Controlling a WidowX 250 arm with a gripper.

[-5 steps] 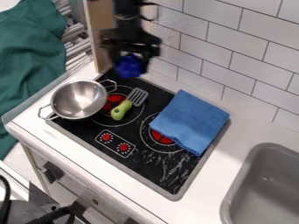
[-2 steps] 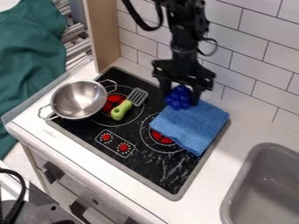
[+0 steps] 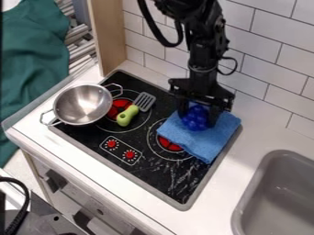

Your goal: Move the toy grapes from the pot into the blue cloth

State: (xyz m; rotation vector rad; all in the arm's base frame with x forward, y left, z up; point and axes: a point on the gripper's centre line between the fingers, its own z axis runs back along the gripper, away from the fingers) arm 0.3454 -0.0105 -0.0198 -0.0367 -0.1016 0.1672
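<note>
While the pincer [image 3: 197, 120] clamps the grapes [image 3: 195, 122] over blue cloth [image 3: 202, 141], long axis runs approx. vert.; tip dir. unclear.

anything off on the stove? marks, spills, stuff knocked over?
Whitish streaks on the black cooktop, just in front of the blue cloth. Odd against the darker surface elsewhere; could be scuffs, residue or glare, can't tell which. Otherwise nothing stands out: pot upright, spatula lying flat.
</note>
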